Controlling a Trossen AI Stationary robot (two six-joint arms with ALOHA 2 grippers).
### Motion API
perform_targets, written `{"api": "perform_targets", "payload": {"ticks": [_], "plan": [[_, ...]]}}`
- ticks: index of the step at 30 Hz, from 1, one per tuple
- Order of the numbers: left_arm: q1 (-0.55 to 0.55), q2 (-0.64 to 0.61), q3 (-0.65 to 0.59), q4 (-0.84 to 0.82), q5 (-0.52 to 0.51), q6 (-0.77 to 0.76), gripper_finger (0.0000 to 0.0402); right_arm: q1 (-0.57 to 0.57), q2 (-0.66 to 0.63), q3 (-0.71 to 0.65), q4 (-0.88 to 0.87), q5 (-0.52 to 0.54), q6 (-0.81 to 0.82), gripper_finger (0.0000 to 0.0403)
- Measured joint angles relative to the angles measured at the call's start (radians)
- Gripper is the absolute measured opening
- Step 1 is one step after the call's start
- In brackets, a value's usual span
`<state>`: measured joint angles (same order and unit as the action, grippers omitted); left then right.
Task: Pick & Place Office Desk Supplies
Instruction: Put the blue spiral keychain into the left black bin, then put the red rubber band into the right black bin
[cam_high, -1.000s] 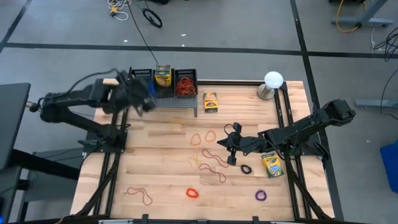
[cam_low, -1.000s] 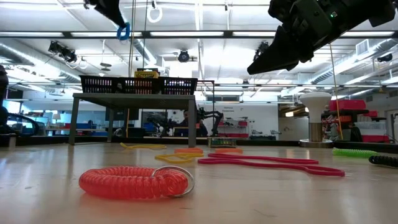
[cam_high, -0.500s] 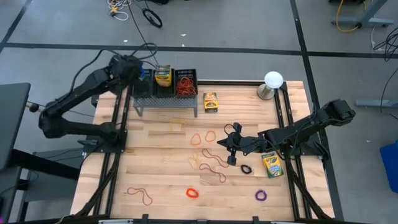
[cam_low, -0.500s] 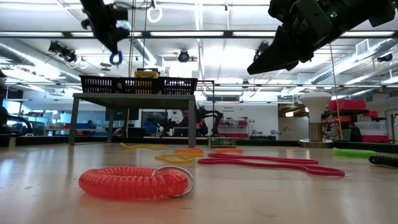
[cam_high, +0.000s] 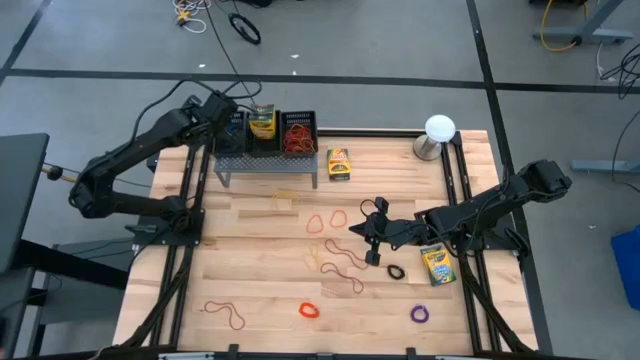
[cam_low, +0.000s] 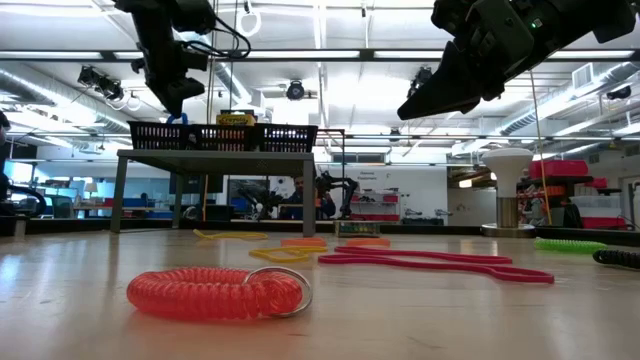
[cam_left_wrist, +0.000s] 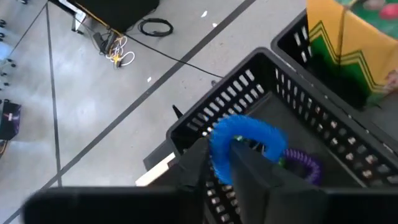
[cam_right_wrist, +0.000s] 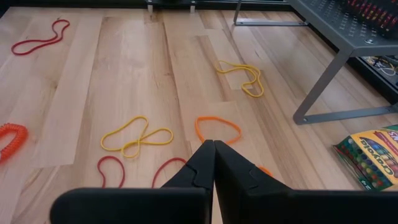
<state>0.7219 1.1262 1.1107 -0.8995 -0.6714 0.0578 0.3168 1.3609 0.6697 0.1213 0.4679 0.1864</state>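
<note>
Blue coil band (cam_left_wrist: 245, 140) is gripped between the left gripper's (cam_left_wrist: 225, 163) fingers, directly over the basket's (cam_left_wrist: 261, 68) end compartment; a purple band (cam_left_wrist: 303, 163) lies just beyond. Release should be completed only once well inside the walls.

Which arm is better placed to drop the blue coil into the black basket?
The left. The left gripper holds the blue coil right over the black basket, above a purple coil already inside. The right gripper, shut and empty, hangs over the middle of the table.
</note>
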Motion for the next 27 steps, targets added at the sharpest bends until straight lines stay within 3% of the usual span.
{"api": "perform_targets", "payload": {"ticks": [5,8,13,22,27], "plan": [[-0.025,-0.038,0.0,-0.028,-0.001,-0.007,0.0134,0.0,0.0,0.0,0.0,0.0,0.0,0.0011],[-0.067,-0.078,0.0,-0.026,0.0,-0.014,0.0151,0.0,0.0,0.0,0.0,0.0,0.0,0.0011],[-0.102,-0.112,0.0,-0.06,0.065,-0.026,0.0148,0.0,0.0,0.0,0.0,0.0,0.0,0.0011],[-0.124,-0.109,0.0,-0.116,0.057,0.005,0.0162,0.0,0.0,0.0,0.0,0.0,0.0,0.0011],[-0.216,-0.211,0.0,-0.109,0.09,-0.065,0.0117,0.0,0.0,0.0,0.0,0.0,0.0,0.0011]]}}
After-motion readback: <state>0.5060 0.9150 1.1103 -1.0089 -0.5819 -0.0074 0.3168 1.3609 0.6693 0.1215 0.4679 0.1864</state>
